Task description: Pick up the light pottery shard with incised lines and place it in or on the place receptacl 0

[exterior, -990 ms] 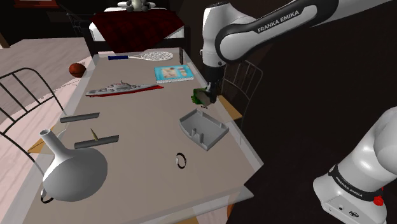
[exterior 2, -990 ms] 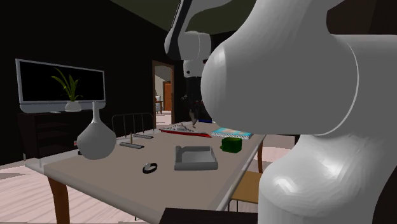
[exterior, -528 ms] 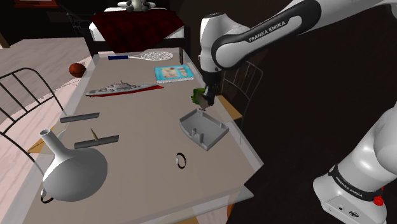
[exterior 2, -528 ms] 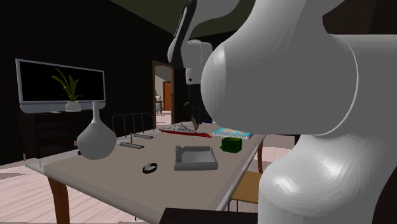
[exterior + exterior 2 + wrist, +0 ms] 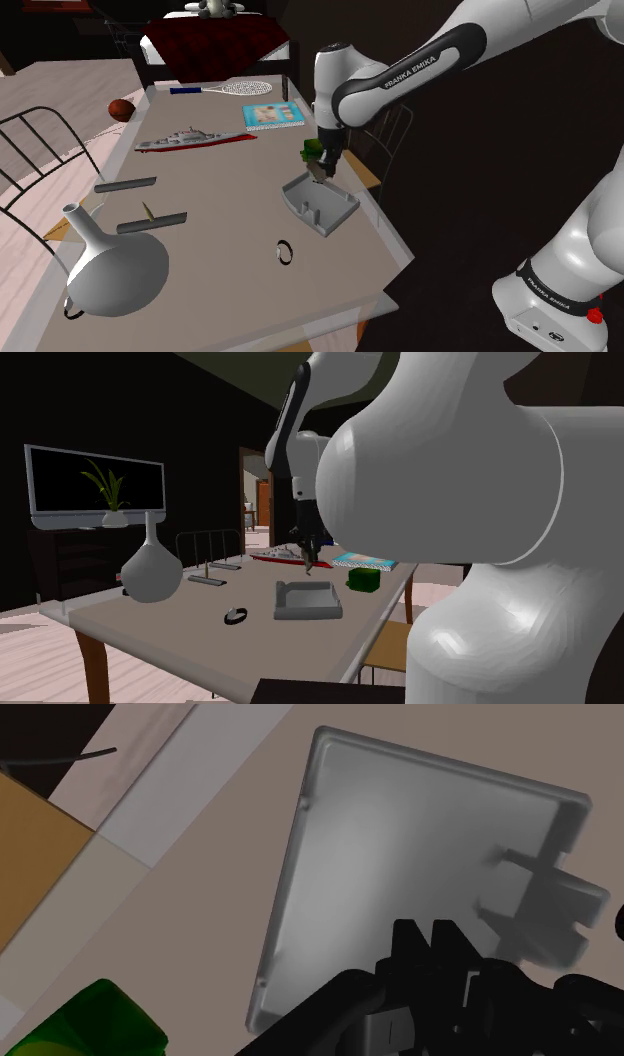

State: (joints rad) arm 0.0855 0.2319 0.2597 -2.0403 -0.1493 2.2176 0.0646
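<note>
The hand (image 5: 320,170) is hanging just above the grey tray (image 5: 336,206), over the tray's end that is facing the green block (image 5: 312,150). In the second exterior view the hand (image 5: 308,555) is pointing straight down, and its black fingers are standing close together. A small pale piece, the pottery shard (image 5: 311,563), is showing at their tips, so the hand is gripping it. The shard is hanging in the air over the tray (image 5: 308,614) and is not touching it.

In the wrist view the hand (image 5: 430,949) is looking down into the tray (image 5: 400,834), whose flat bottom is lying bare. A small raised part is standing near one of its short walls. The green block (image 5: 90,1024) is lying just beside the tray, towards the edge of the tabletop (image 5: 200,904).

The tray is lying near the edge of the tabletop (image 5: 220,210) on the shoulder view's right. Farther along the tabletop a grey and red ship model (image 5: 195,139) and a light blue book (image 5: 273,115) are lying. A big grey vase (image 5: 115,268) is standing at the near corner, well apart from the tray.
</note>
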